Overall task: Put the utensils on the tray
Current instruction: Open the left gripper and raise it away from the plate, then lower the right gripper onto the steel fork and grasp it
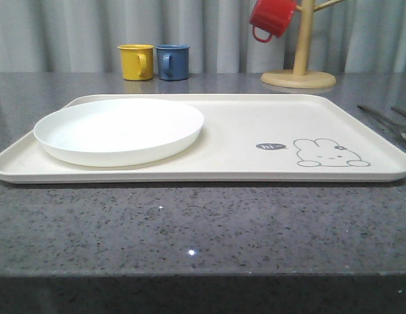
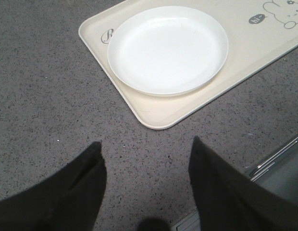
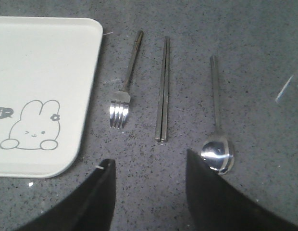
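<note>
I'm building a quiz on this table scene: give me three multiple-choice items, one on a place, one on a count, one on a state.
1. Where is the plate?
A. on the tray's left part
B. on the bare counter
C. under the mug tree

2. How many utensils lie beside the tray?
A. one
B. two
C. three

3. What state is the right claw in?
A. shut on the fork
B. open, holding nothing
C. shut on the spoon

Answers:
1 A, the plate sits inside the tray's rim, opposite the rabbit.
2 C, fork, chopsticks and spoon lie on the counter.
3 B, its fingers stand apart over bare counter.
</note>
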Tool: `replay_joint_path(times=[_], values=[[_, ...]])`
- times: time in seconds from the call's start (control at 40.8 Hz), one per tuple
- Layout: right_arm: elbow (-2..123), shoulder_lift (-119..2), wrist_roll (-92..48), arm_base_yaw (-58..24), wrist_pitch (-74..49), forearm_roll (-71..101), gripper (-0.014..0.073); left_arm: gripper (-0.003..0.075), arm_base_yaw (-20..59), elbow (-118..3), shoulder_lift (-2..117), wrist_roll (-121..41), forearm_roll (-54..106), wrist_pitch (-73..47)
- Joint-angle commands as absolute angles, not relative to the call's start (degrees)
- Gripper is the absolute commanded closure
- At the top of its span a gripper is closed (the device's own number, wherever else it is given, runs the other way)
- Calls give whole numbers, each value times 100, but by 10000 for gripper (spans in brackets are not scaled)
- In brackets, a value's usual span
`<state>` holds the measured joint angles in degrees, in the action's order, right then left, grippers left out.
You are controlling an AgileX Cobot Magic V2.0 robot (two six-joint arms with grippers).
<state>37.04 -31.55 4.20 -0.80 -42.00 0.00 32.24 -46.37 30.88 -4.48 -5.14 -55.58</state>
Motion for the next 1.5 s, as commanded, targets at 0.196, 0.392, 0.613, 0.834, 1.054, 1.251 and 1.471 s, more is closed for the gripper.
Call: replay_joint_path(times=[0.196, 0.392, 0.613, 0.834, 1.054, 1.251, 1.471], values=[[3911, -3287, 379, -43, -3674, 117, 223, 352, 3253, -4770, 3109, -372, -466, -5109], [4445, -4058, 371, -166, -4329, 182, 223, 352, 3253, -4770, 3109, -372, -466, -5109], [5357, -5401, 276, -480, -5076, 187, 224, 352, 3253, -4770, 3109, -372, -466, -5109], [6241, -6953, 276, -480, -5457, 193, 224, 352, 3253, -4770, 3109, -372, -466, -5109], [7090, -8193, 276, -480, -5564, 193, 224, 352, 3253, -4770, 3109, -372, -466, -5109], [7754, -9047, 282, -468, -5617, 159, 224, 352, 3253, -4770, 3109, -372, -466, -5109], [8304, -9790, 475, -440, -5806, 155, 235, 352, 3253, -4770, 3109, -372, -466, -5109]])
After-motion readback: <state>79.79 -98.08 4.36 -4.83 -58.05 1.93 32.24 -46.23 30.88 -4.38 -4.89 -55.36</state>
